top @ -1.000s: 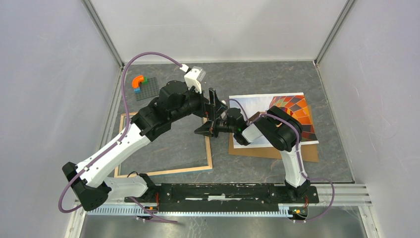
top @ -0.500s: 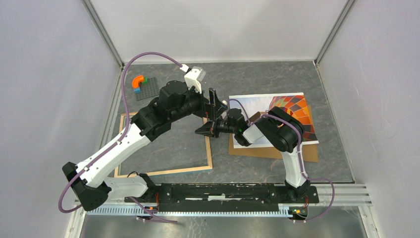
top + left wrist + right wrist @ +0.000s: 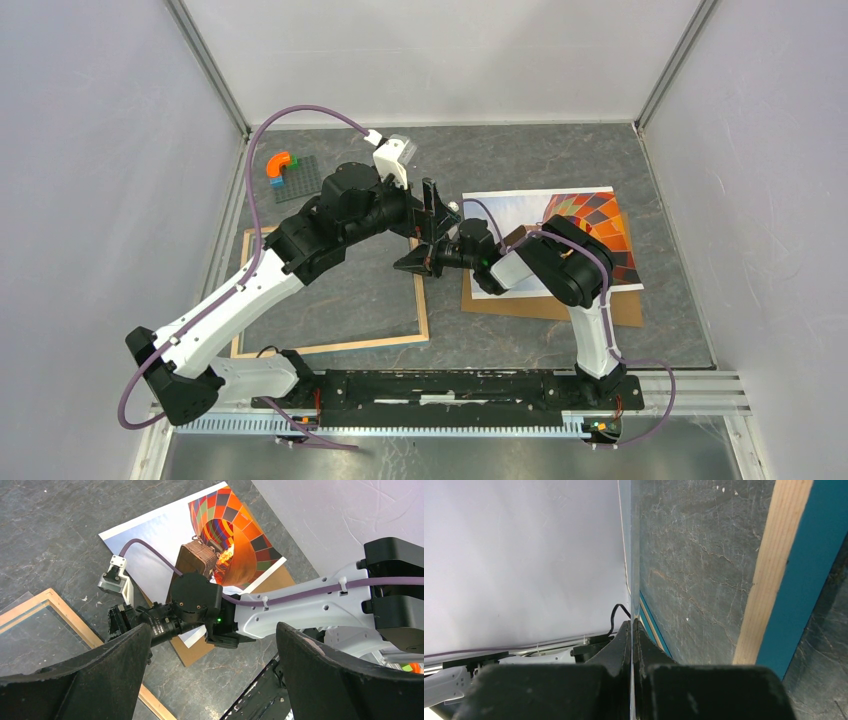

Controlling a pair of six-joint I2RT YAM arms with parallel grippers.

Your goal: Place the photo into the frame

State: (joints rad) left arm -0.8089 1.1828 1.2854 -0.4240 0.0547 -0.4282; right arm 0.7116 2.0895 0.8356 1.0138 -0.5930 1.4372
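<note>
Dark grey stone-look tabletop (image 3: 520, 160), pale plain walls (image 3: 430, 50) all round. The thin light-wood rectangular frame (image 3: 330, 347) lies flat near-left. The paper hot-air-balloon photo (image 3: 520, 215) sits right, on a brown board (image 3: 550, 308). Left gripper (image 3: 432, 215) is spread wide, right gripper (image 3: 418, 263) pressed together by the frame's right rail.

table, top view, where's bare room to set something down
Bare: the far strip between toy blocks and photo; the near right corner beside the board. Crowded: middle, where left gripper and right gripper meet at the frame.
</note>
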